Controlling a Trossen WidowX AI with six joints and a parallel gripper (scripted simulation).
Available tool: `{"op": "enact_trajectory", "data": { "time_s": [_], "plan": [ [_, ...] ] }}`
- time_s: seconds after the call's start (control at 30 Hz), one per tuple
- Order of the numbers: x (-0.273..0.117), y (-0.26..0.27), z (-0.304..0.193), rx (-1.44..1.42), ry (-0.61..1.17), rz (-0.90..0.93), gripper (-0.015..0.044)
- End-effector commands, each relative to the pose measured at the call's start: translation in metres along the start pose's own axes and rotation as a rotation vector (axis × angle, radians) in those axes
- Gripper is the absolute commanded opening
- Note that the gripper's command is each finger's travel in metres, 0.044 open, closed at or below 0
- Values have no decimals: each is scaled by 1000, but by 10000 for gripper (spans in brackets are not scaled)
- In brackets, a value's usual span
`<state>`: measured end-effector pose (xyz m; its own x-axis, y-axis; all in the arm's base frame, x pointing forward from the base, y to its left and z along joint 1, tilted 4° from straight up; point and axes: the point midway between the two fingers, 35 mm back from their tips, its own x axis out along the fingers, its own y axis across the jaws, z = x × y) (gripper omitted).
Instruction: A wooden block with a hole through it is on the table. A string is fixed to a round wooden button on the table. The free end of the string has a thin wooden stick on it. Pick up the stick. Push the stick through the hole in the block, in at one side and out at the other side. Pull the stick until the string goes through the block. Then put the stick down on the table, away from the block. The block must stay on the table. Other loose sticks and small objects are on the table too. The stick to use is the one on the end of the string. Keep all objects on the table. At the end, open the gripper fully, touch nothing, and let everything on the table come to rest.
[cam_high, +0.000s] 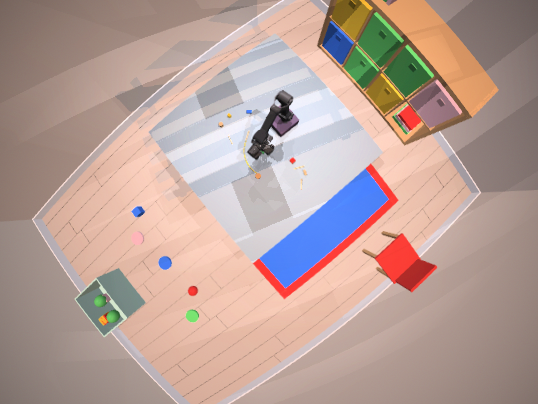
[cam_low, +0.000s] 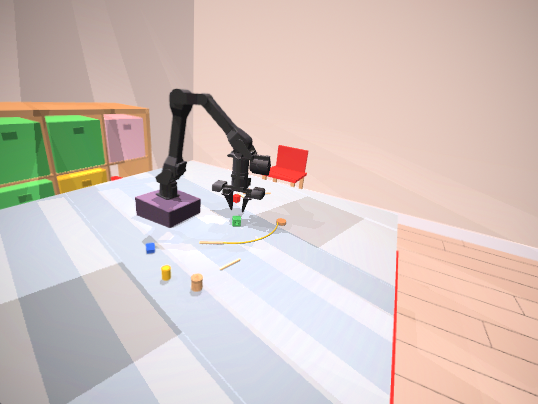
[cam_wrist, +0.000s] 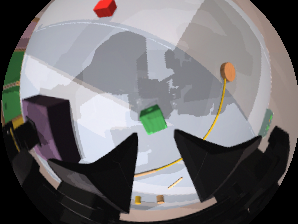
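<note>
Above the green block (cam_low: 236, 221) (cam_wrist: 153, 119), gripper (cam_low: 238, 209) (cam_wrist: 156, 135) approx. half open w/ nothing held; stick (cam_low: 211, 243) lies on table at string's (cam_low: 260, 238) (cam_wrist: 218, 116) free end, so best go over, straddle it squarely, grip gently, block untouched.

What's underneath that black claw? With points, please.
A small green block (cam_low: 236, 221) (cam_wrist: 153, 120) sits on the table below the open gripper (cam_low: 237, 210) (cam_wrist: 156, 135), touching neither fingertip. The block hides the tabletop directly beneath it.

We are seeing bright light, with pale bands and grey shadow patches crossing the surface (cam_high: 220, 215) (cam_low: 280, 320) (cam_wrist: 100, 45); the wrist view is curving strongly toward black corners, and small details are looking soft.
</note>
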<state>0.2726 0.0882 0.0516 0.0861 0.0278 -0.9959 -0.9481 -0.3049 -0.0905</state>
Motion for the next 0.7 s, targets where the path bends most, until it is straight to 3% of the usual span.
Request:
{"op": "enact_trajectory", "data": {
  "time_s": [0.0, 0.3, 0.67],
  "plan": [
    [0, 0, 0, 0, 0, 0, 243],
    [0, 0, 0, 0, 0, 0, 7],
    [0, 0, 0, 0, 0, 0, 0]
  ]
}}
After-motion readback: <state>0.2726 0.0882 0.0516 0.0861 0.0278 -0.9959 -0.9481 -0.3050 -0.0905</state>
